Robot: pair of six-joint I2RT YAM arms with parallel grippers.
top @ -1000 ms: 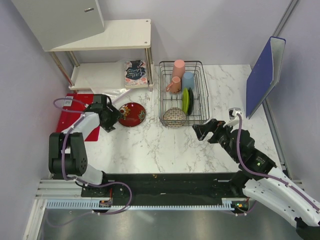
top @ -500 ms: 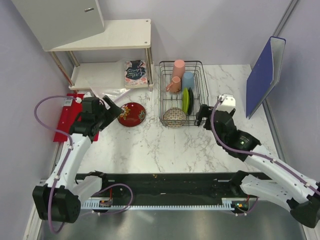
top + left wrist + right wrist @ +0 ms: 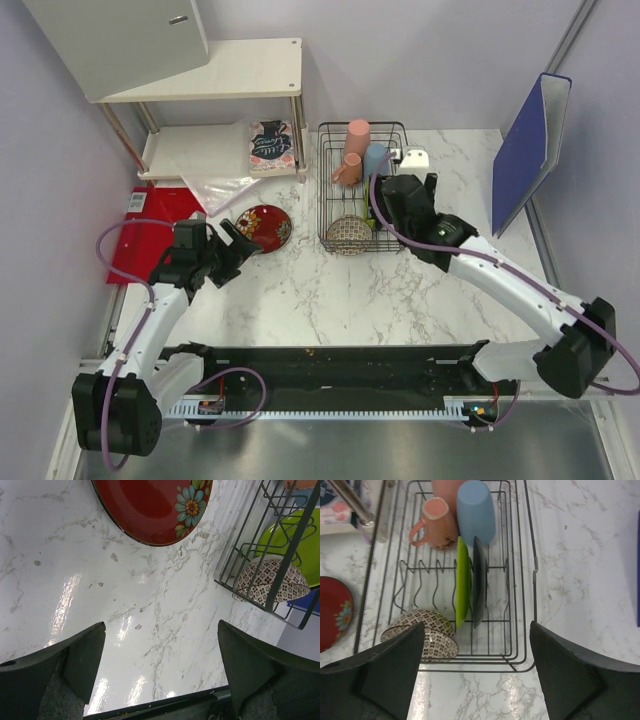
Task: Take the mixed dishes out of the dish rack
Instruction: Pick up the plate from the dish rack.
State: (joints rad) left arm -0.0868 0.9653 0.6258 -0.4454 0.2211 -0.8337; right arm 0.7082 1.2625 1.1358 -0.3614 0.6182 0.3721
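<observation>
- Right gripper: you have it hovering over the dish rack, fingers spread wide, nothing between them.
- Its wrist view looks straight down on the lime-green plate and the glossy black plate. Both stand on edge, side by side in the prong slots.
- Far end of the rack: tall pink cup, light-blue cup and small pink mug are bunched close together. The mug's handle points toward the rack's left wall.
- Near-left corner of the rack: the beige patterned bowl is tipped on its side against the wire.
- Left gripper: fingers released and empty, over the bare marble table.
- Dark red plate: lying flat on the marble, out of the rack and just left of it. It is near the left gripper but clear of its fingers.
</observation>
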